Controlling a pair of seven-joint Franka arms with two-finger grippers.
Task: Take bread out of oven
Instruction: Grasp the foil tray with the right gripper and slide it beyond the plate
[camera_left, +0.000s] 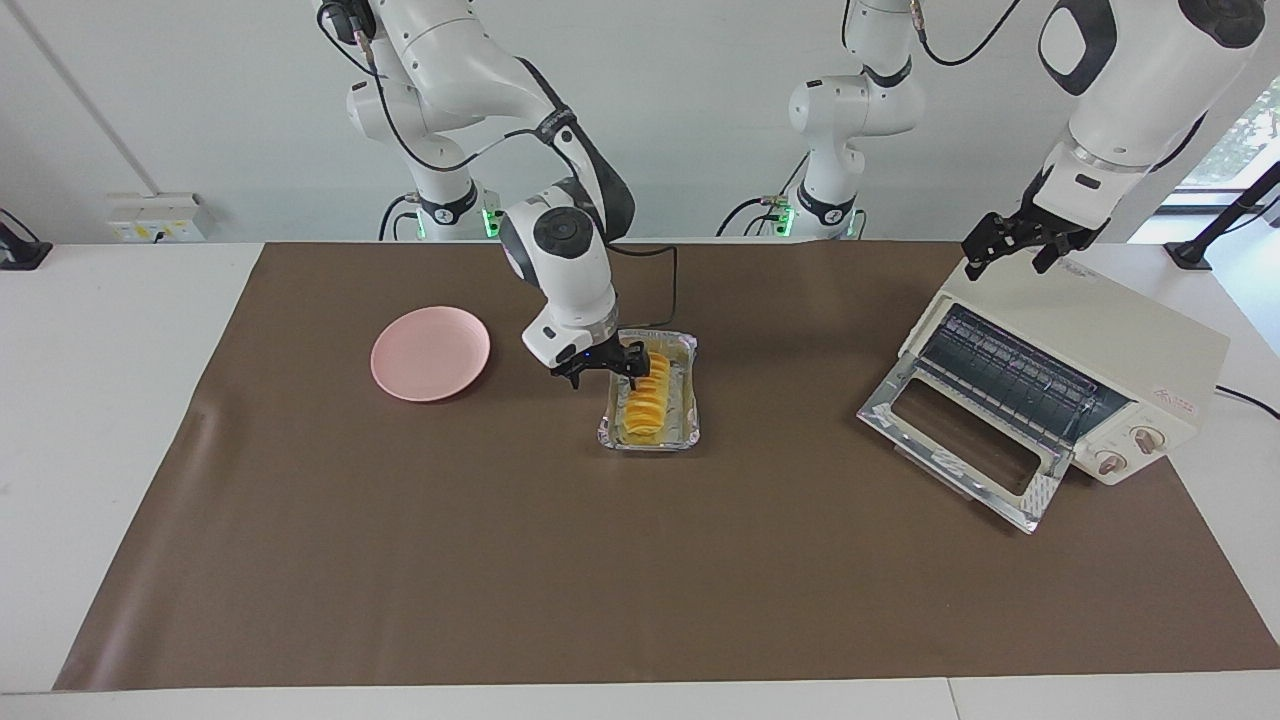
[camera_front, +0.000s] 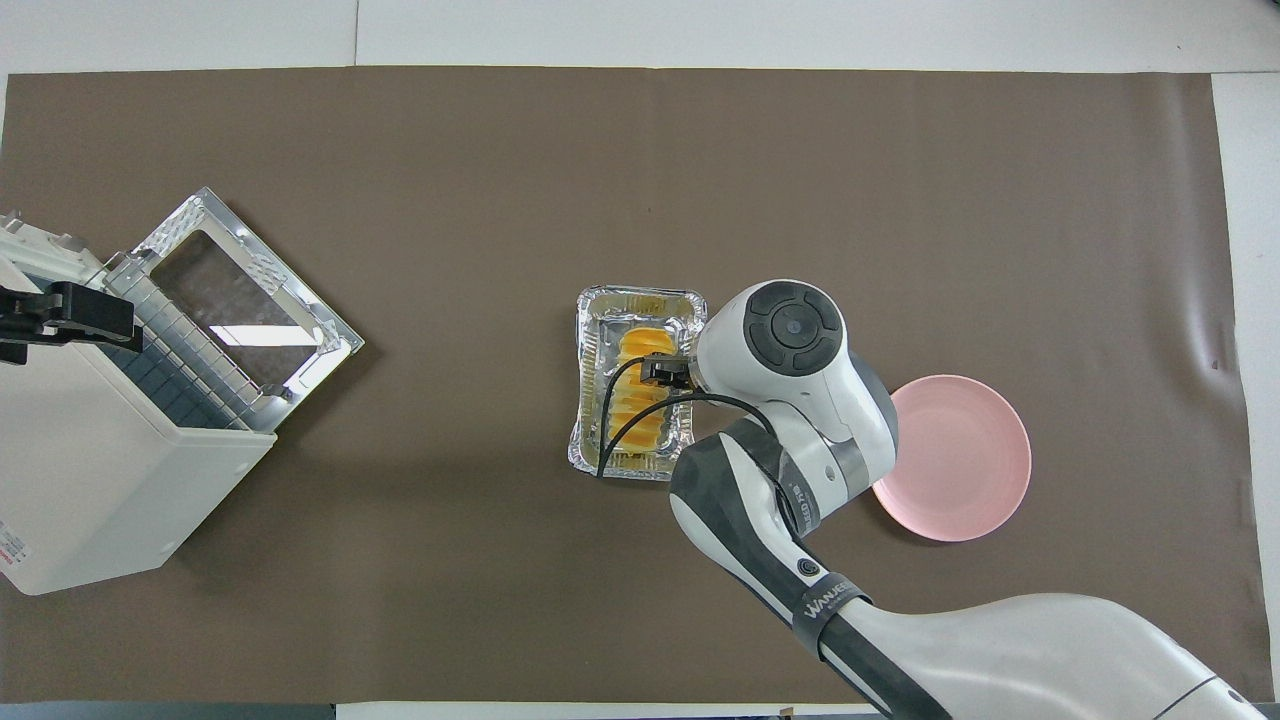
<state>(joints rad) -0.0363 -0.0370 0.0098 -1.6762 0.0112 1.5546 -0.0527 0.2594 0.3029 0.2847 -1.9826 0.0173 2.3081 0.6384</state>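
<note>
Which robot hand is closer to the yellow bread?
The right one. The right end effector is down at the bread in the foil tray. The left end effector is up over the oven.

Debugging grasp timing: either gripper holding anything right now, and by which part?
Nothing held. Right gripper is open over the bread in the foil tray; left gripper hangs open above the oven.

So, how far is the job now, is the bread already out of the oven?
Done: the oven door hangs open and the bread lies in a foil tray mid-table. In hand: the right end effector, open, is down at the loaf, not yet gripping. The left end effector waits over the oven. Left, probably: moving the bread to the pink plate.
</note>
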